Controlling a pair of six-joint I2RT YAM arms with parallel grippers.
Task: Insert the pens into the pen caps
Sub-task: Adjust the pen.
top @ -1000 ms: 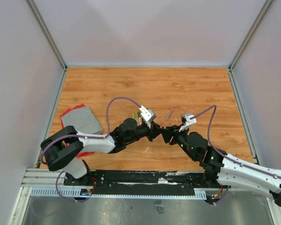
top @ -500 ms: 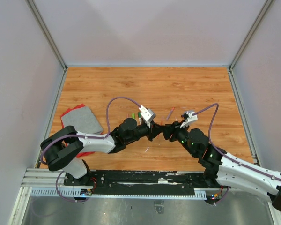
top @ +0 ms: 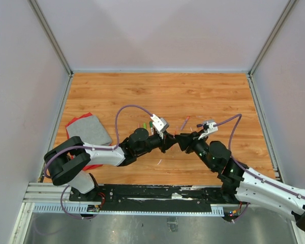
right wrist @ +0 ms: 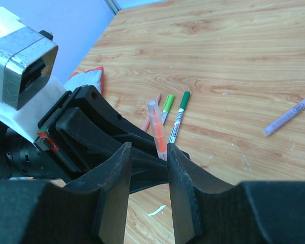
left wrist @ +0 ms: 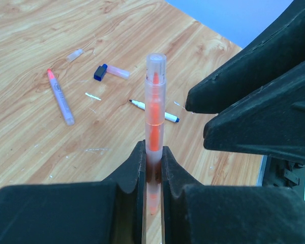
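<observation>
My left gripper (left wrist: 153, 147) is shut on an orange pen (left wrist: 155, 101) that stands upright with a clear pen cap (left wrist: 156, 63) over its tip. The two grippers meet at mid table, left gripper (top: 169, 141) facing right gripper (top: 182, 141). My right gripper (right wrist: 148, 152) is open, its jaws both to one side of the left one's fingertips, and the orange pen (right wrist: 156, 127) rises just beyond the gap, close to the right-hand finger (right wrist: 183, 188). That gripper's black fingers (left wrist: 244, 86) loom beside the pen in the left wrist view.
Two green pens (right wrist: 179, 117) and a pink one (right wrist: 151, 114) lie behind the grippers. A purple pen with a pink tip (right wrist: 290, 115), a thin blue pen (left wrist: 155, 112), a blue-capped piece (left wrist: 111, 71) and a clear cap (left wrist: 74, 55) lie loose. A grey cloth (top: 89, 129) sits far left.
The right arm has shifted only a little and its jaws have narrowed. The left gripper has held still with the orange pen.
</observation>
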